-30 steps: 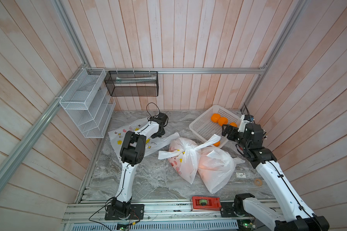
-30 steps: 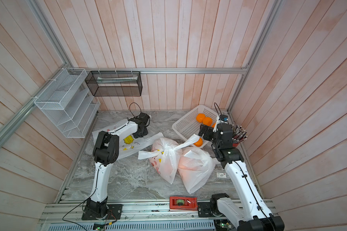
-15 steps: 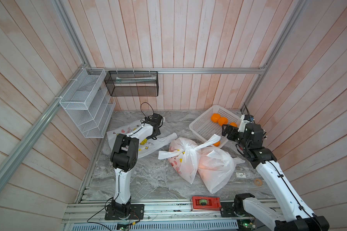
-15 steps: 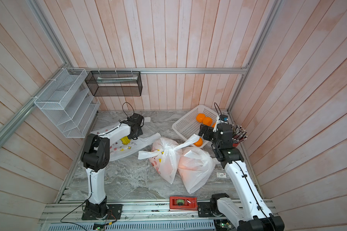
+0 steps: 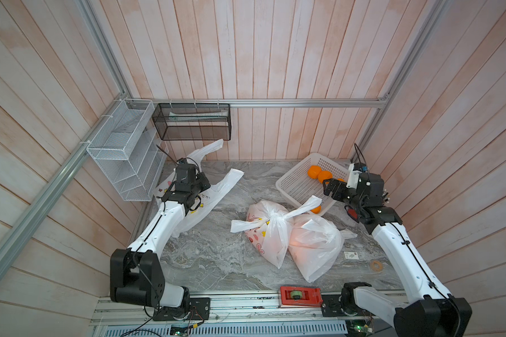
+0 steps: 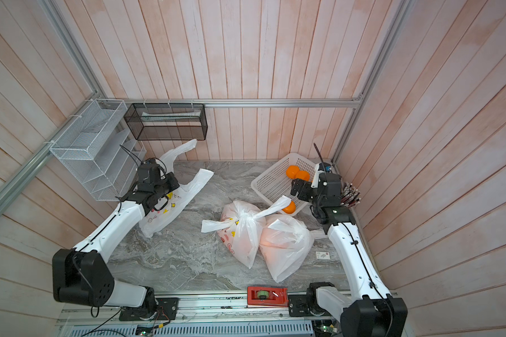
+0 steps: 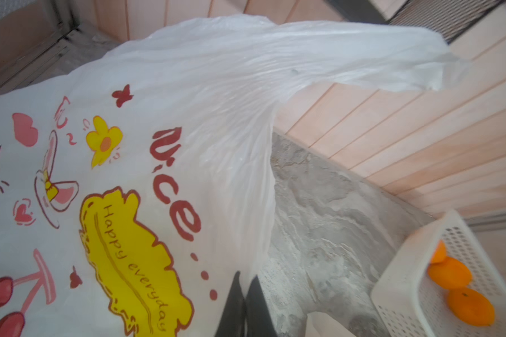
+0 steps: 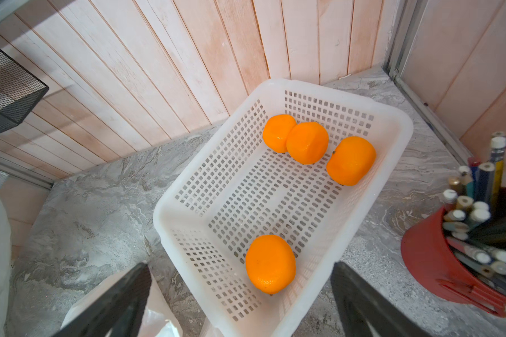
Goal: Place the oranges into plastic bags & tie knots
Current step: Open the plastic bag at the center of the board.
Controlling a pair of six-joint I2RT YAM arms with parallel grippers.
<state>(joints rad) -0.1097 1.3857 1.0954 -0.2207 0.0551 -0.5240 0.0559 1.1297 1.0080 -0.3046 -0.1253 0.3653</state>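
An empty printed plastic bag (image 5: 187, 223) (image 7: 158, 116) lies at the table's far left, one handle (image 5: 214, 146) raised against the back wall. My left gripper (image 7: 246, 281) (image 5: 200, 186) is shut on this bag's edge. Two filled plastic bags (image 5: 270, 242) (image 5: 316, 248) lie mid-table; the printed one shows a knot (image 5: 270, 220) (image 6: 244, 217) with two strap ends. Several oranges (image 8: 270, 264) (image 8: 307, 143) (image 5: 319, 174) lie in a white perforated basket (image 8: 164, 210) (image 5: 284, 186) at the back right. My right gripper (image 8: 240, 266) (image 5: 330, 188) hovers open above the basket's near end, holding nothing.
A red cup of pencils (image 8: 433, 262) (image 6: 349, 195) stands by the right wall beside the basket. A white wire shelf (image 5: 123, 151) and a black mesh bin (image 5: 192, 122) hang at the back left. A red tape dispenser (image 5: 300, 296) sits on the front rail.
My left gripper has shut on the empty bag and drawn back to the left, lifting the bag so one handle now stands up against the wall. The right arm has moved only slightly.
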